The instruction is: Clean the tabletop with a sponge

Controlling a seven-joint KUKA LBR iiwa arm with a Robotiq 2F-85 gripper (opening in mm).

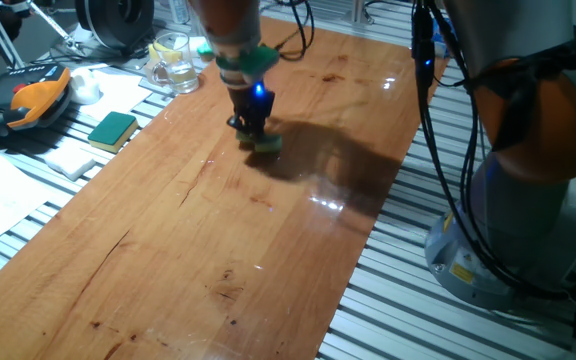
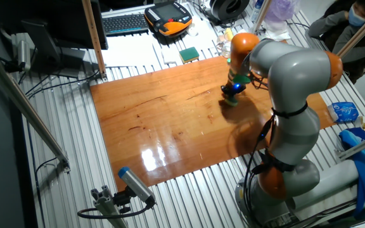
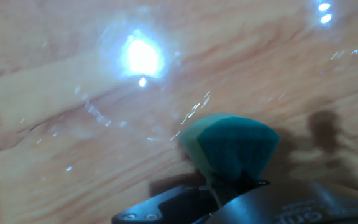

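Lifted sponge [image 1: 266,143] under gripper [image 1: 253,131]

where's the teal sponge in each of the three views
One fixed view: the sponge is upper centre, under the gripper.
The other fixed view: the sponge is upper right of centre, held above the tabletop.
Hand view: the sponge is lower centre-right.
Shared landmark: the glossy reddish-brown tabletop.

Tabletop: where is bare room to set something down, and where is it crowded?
The tabletop is bare along its long near stretch, from the sponge under the gripper to the board's end. Crowded: the metal frame past the far corner, with a second green sponge and a glass.
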